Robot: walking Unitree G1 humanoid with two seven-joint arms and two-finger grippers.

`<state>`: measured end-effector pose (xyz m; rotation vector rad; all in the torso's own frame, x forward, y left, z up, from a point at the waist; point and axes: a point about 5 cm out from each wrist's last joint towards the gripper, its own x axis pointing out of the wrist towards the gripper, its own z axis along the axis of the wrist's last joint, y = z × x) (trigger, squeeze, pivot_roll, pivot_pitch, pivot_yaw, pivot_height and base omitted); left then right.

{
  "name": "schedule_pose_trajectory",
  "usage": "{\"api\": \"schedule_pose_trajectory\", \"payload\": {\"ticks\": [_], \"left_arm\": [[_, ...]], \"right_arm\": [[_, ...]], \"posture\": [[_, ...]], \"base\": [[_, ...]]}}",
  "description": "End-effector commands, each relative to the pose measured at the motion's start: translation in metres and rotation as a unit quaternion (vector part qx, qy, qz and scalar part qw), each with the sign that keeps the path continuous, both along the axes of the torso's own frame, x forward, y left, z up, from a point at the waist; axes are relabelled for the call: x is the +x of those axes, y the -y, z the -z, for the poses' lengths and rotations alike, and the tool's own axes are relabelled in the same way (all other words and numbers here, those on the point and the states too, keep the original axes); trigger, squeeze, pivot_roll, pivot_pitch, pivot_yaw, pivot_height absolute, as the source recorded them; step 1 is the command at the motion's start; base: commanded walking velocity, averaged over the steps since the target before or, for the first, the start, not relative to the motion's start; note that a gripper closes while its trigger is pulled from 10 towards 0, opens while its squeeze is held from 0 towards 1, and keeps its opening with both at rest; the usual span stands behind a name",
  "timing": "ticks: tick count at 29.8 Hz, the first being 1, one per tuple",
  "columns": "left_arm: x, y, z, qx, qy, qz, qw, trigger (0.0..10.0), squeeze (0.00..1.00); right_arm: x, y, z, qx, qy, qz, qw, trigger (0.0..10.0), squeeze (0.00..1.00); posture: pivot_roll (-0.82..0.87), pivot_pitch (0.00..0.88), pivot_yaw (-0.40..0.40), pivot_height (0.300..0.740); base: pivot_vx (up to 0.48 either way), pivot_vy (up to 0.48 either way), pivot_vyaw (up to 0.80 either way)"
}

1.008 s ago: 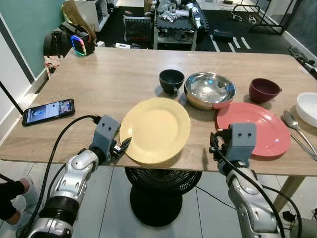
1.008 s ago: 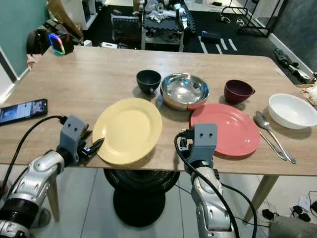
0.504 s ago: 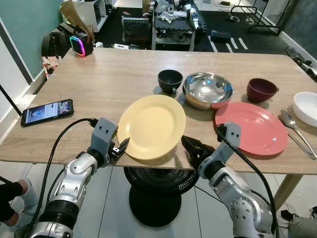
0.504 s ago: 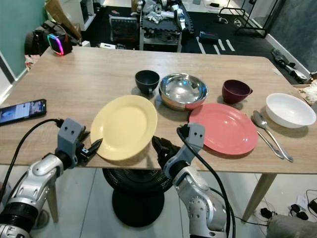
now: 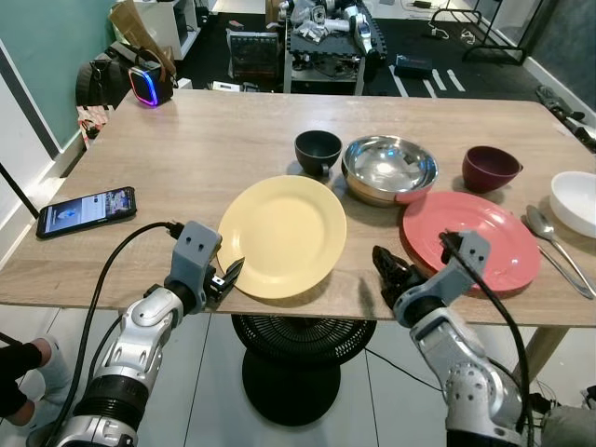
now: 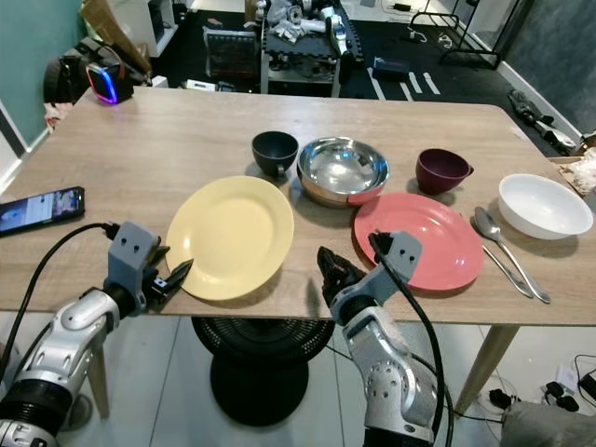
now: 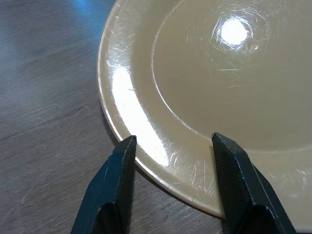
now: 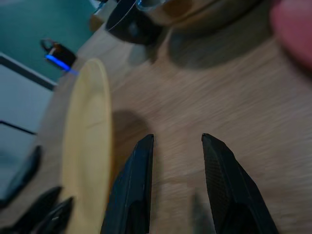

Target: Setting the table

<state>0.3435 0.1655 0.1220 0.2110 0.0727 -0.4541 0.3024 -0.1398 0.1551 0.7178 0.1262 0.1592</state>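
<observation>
Left pincer at the near edge of the wooden bench, fingers parted around the near-left rim of the yellow plate; wrist view shows one finger on each side of the rim, cannot tell if they actually touch it. Plate sits at the near edge, middle-left. Right pincer also at the near edge, just right of the yellow plate, fingers slightly apart, holding nothing, over bare wood between the yellow plate and the red plate. Phone lies far left, screen lit. Behind the plates, in a row: black cup, steel bowl touching the red plate's far rim, maroon bowl. White bowl and spoon at the right end. Fan base on the grey floor under the bench. Beyond the far edge: teal wall at left, bag with glowing ring, cluttered cart, dark floor.
</observation>
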Motion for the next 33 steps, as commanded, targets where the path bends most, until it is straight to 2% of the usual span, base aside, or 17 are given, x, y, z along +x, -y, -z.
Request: {"api": "schedule_pose_trajectory", "payload": {"ticks": [1,2,3,4,5,6,8,10,15,20,24,25,27,33], "left_arm": [[-0.01,-0.002,0.029,0.014,-0.063,0.0,0.998,10.0,0.0],[-0.01,-0.002,0.029,0.014,-0.063,0.0,0.998,10.0,0.0],[-0.01,-0.002,0.028,0.014,-0.062,0.0,0.998,10.0,0.0],[-0.01,-0.002,0.028,0.014,-0.062,0.0,0.998,10.0,0.0],[-0.01,-0.001,0.028,0.014,-0.062,0.001,0.998,10.0,0.0],[-0.01,-0.001,0.028,0.014,-0.062,0.001,0.998,10.0,0.0],[-0.009,-0.001,0.027,0.014,-0.06,0.001,0.998,10.0,0.0],[-0.009,-0.002,0.027,0.014,-0.06,0.001,0.998,10.0,0.0],[-0.009,-0.002,0.027,0.014,-0.06,0.001,0.998,10.0,0.0],[-0.009,-0.002,0.028,0.014,-0.06,0.001,0.998,10.0,0.0],[-0.009,-0.002,0.028,0.014,-0.061,0.002,0.998,10.0,0.0],[-0.009,-0.002,0.028,0.014,-0.061,0.002,0.998,10.0,0.0],[-0.009,-0.001,0.028,0.013,-0.061,0.004,0.998,10.0,0.0],[-0.009,-0.001,0.028,0.014,-0.061,0.004,0.998,10.0,0.0]], "right_arm": [[-0.001,-0.004,0.004,0.027,-0.011,-0.015,0.999,10.0,0.0],[-0.001,-0.004,0.004,0.027,-0.011,-0.015,0.999,10.0,0.0],[-0.002,-0.013,0.006,0.06,-0.016,-0.035,0.997,10.0,0.0],[-0.002,-0.013,0.006,0.06,-0.016,-0.035,0.997,10.0,0.0],[-0.002,-0.022,0.008,0.074,-0.018,-0.05,0.996,10.0,0.0],[-0.002,-0.022,0.008,0.074,-0.018,-0.05,0.996,10.0,0.0],[0.0,-0.034,0.013,0.085,-0.025,-0.057,0.994,10.0,0.0],[0.001,-0.037,0.016,0.09,-0.029,-0.058,0.994,10.0,0.0],[0.001,-0.048,0.011,0.142,-0.007,-0.08,0.987,10.0,0.0],[0.006,-0.039,0.008,0.149,0.004,-0.051,0.988,10.0,0.0],[0.012,-0.022,0.002,0.14,0.026,-0.012,0.99,10.0,0.0],[0.012,-0.022,0.002,0.14,0.026,-0.012,0.99,10.0,0.0],[0.015,-0.014,-0.012,0.158,0.067,-0.01,0.985,10.0,0.0],[0.012,-0.024,-0.015,0.159,0.079,-0.041,0.983,10.0,0.0]], "posture": [[-0.07,0.119,0.043,0.74],[-0.07,0.119,0.043,0.74],[-0.07,0.117,0.043,0.74],[-0.07,0.117,0.043,0.74],[-0.06,0.113,0.043,0.74],[-0.06,0.113,0.043,0.74],[-0.06,0.11,0.042,0.74],[-0.05,0.108,0.041,0.74],[-0.05,0.104,0.037,0.74],[-0.05,0.102,0.037,0.74],[-0.05,0.102,0.039,0.74],[-0.05,0.102,0.039,0.74],[-0.05,0.103,0.041,0.74],[-0.05,0.106,0.041,0.74]], "base": [[0.0,0.0,0.0],[0.0,0.0,0.0],[0.0,0.0,0.0],[0.0,0.0,0.0],[0.0,0.0,0.0],[0.0,0.0,0.0],[0.0,0.0,0.0],[0.0,0.0,0.0],[0.0,0.0,0.0],[0.0,0.0,0.0],[0.0,0.0,0.0],[0.0,0.0,0.0],[0.0,0.0,0.0],[0.0,0.0,0.0]]}}
